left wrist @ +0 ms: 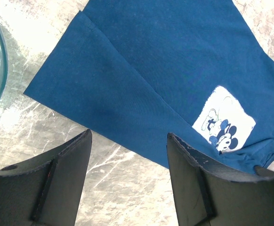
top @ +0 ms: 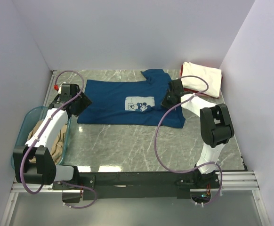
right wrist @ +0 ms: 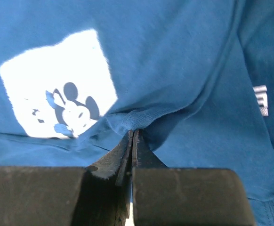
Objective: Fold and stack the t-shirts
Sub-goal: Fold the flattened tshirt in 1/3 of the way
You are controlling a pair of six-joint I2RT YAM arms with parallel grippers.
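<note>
Claw, right (right wrist: 133, 134): jaws together, clamped on a small raised ridge of the navy t-shirt (top: 123, 94), just right of its pale mouse print (top: 140, 104). Claw, left (left wrist: 127, 136): jaws apart, holding nothing, poised over the near-left edge of the same shirt. Navy t-shirt: spread flat, print up, across the far middle of the marble tabletop (top: 127, 146), not yet folded. Cream t-shirt (top: 202, 78): folded, at the far right corner, a red edge showing beneath it, close behind the right arm. Tan cloth (top: 43, 136): heaped in the teal tub (top: 19, 136) at the near left. Hazards, as judged: the pinch looks shallow, so the cloth could slip free on lifting; whether one layer or both are caught cannot be told, and a single layer would lift alone instead of folding cleanly; with only one side gripped, a pull would drag the shirt askew and bunch it; a wide swing of the right arm could nudge the cream stack.
</note>
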